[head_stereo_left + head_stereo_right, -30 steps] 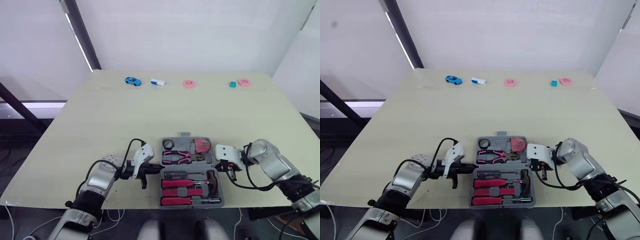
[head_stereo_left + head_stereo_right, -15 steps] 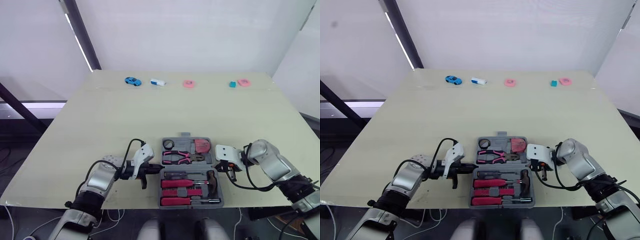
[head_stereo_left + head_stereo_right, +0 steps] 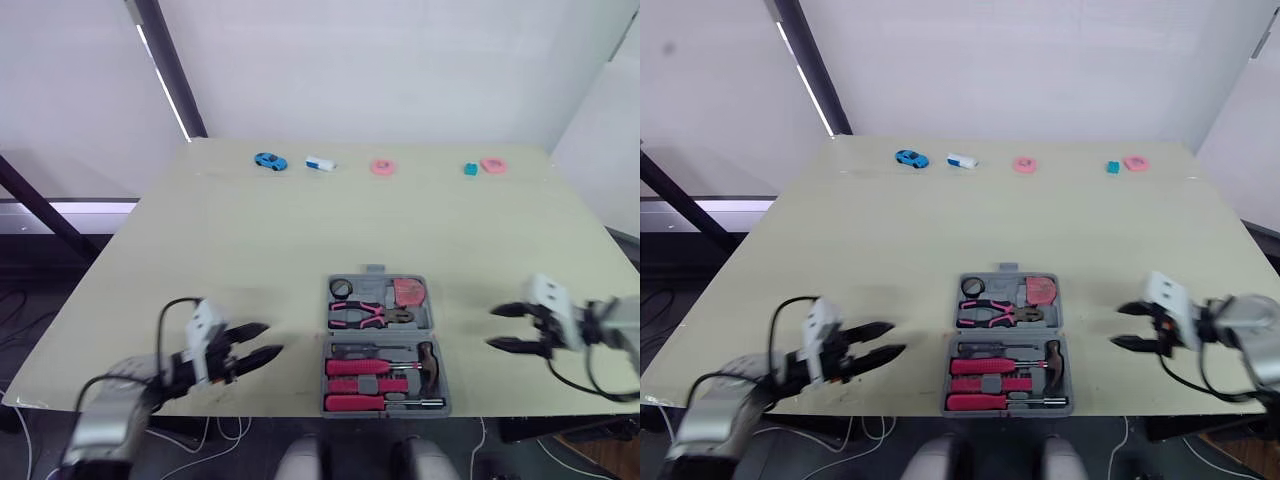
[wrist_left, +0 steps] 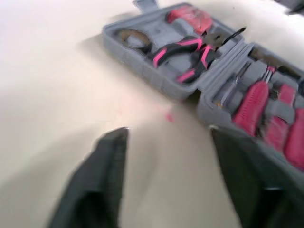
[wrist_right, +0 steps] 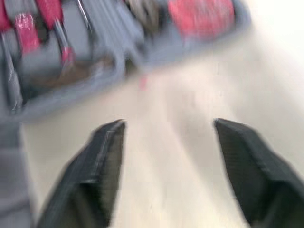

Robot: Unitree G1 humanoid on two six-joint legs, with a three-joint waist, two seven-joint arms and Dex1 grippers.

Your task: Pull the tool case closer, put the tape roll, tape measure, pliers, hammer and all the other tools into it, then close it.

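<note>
So the tabletop [image 3: 250,230] is a big pale beige slab, and the tool case [image 3: 324,380] sits open and flat on it, right up by the near edge and about midway along it. The far half of the case holds three things and the near half holds the rest.

The left tool [image 3: 272,339] hangs over the near edge off to the left of the case, well apart from it. Its two black fingers [image 4: 102,175] are spread wide with nothing between them, tips pointing at the case. The right tool [image 3: 492,328] does the same on the other side: out by the near right part of the tabletop, clear of the case, fingers wide apart, empty, aimed at the case.

Inside the case, the near half has a pink-handled driver and a pink bit set lying in a row. The hammer [image 3: 428,358] is tucked at the right end of that half. In the far half the pliers [image 3: 368,314] with pink grips lie across the middle. The reddish tape measure [image 3: 405,292] is in its far right corner, and the tape roll [image 3: 341,289], a small dark ring, is in its far left corner.

Along the far edge of the tabletop there's a row of little bits: a blue toy car [image 3: 267,160], a white and blue piece [image 3: 320,163], a pink piece [image 3: 381,167], a teal block [image 3: 469,169] and another pink piece [image 3: 491,164] just beside it.
</note>
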